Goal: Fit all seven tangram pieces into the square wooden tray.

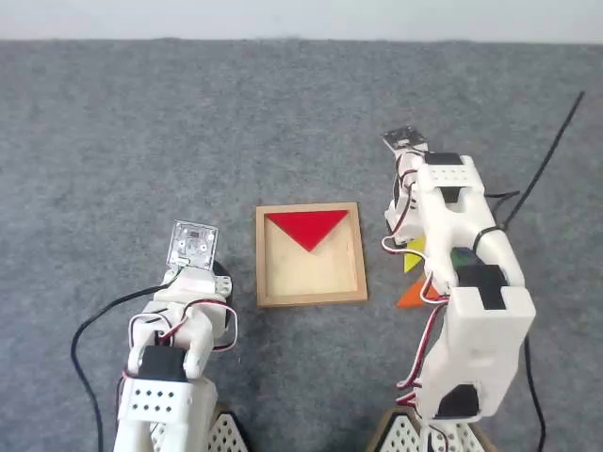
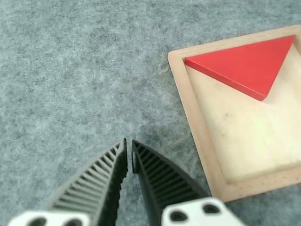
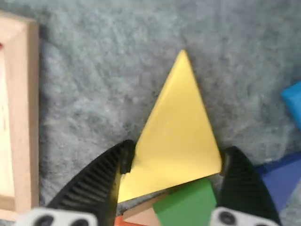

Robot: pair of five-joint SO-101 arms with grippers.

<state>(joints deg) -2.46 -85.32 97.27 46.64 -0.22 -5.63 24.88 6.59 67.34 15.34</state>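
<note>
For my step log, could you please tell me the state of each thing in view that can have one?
tray: flat on the table, one piece in it.
red triangle: seated in the tray, along its far edge.
yellow triangle: flat on the table, outside the tray.
green piece: outside the tray, beside the yellow triangle.
left gripper: shut, empty.
right gripper: open, astride the yellow triangle.

The left gripper [image 2: 129,142] hangs over the grey felt worktop [image 2: 70,70], its fingers pressed nearly together with nothing between them. Near it lies the square wooden tray [image 2: 187,110], a red triangle [image 2: 244,63] flat inside, long side against one rim.
</note>
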